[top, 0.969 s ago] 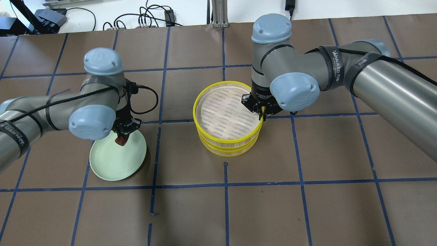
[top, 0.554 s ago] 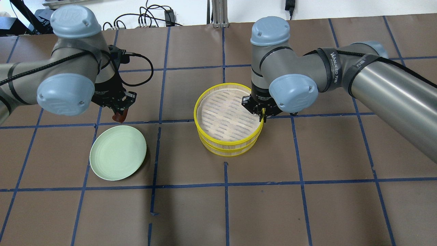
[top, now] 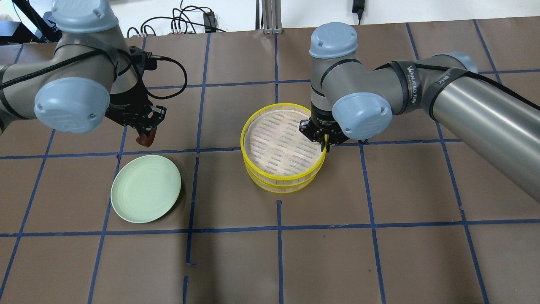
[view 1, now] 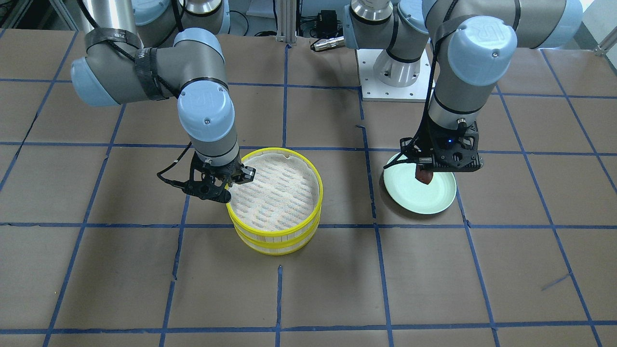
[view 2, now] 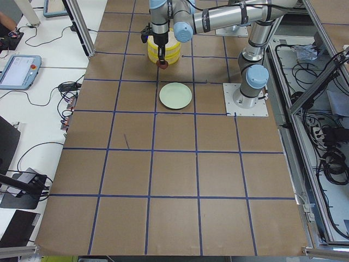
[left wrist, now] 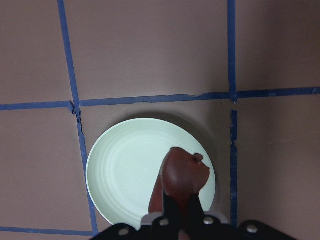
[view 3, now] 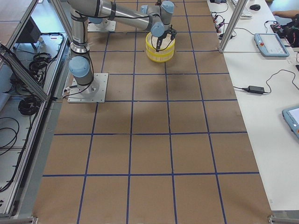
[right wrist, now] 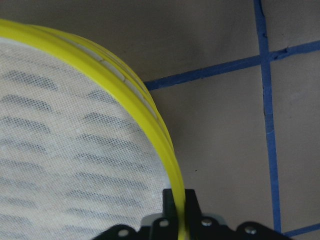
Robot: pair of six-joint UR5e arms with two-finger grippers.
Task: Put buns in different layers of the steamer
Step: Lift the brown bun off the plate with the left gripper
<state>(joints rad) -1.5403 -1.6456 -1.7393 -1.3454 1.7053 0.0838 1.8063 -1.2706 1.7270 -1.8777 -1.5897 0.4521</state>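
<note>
While the left gripper (top: 144,133) is clenched on the dark reddish-brown bun (top: 147,139), the right gripper (top: 324,144) is pinching the yellow rim of the top steamer layer (top: 242,141). Landmark for everything below is the steamer stack.

- Stack: the top steamer layer is directly over the lower steamer layer (top: 280,188), with the rims roughly concentric. I can't tell whether the two are in full contact. The white perforated liner faces up.
- Right gripper: at the stack's edge on the robot's right. The wrist view shows one finger inside the rim and one outside, closed onto the rim.
- Bun: in the air on the robot's left of the stack, well apart from it. It hangs from the left fingertips (left wrist: 172,207) with most of it sticking out below them. It touches nothing else.
- Pale green plate (top: 145,196): flat on the table (top: 379,253), on the robot's left of the stack and well apart from it. In the left wrist view the bun lies over the plate's near-right part, clearly above it and not in contact.
- Front view agrees: the left gripper (view 1: 424,172) and the bun (view 1: 424,177) are over the plate (view 1: 434,202), and the right gripper (view 1: 226,192) is on the stack rim (view 1: 320,192).
</note>
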